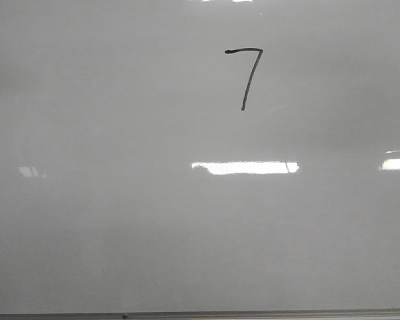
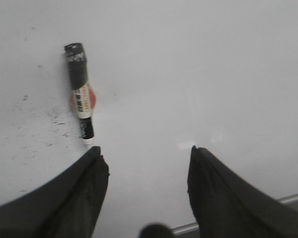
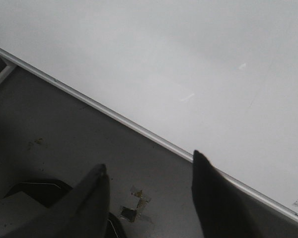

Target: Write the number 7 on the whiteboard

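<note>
Across the front view spreads the large glossy grey-white whiteboard (image 1: 120, 220), its thin grey metal frame edge running along the near side and bright glare patches lying on its right half. Left of centre the board is plain; just right of centre, toward the far side, stands the number 7 (image 1: 247, 75), a thin black hand-drawn marker digit with a short level top stroke and a long downstroke slanting back to the left. Neither arm shows in this view. On the left wrist view, the left gripper (image 2: 144, 171) hangs above the board with its two dark fingers (image 2: 79, 198) spread wide and nothing between them. Beyond the left-hand finger a black-capped marker pen with a white label (image 2: 80, 94) lies flat on the board, over a small reddish round spot, with faint dark specks scattered beside it. On the right wrist view, the right gripper (image 3: 149, 183) is likewise wide apart and holds nothing; it sits over a dark grey surface (image 3: 64, 129) just outside the board's metal frame, where a small scrap of crumpled tape (image 3: 134, 206) lies between the fingers.
</note>
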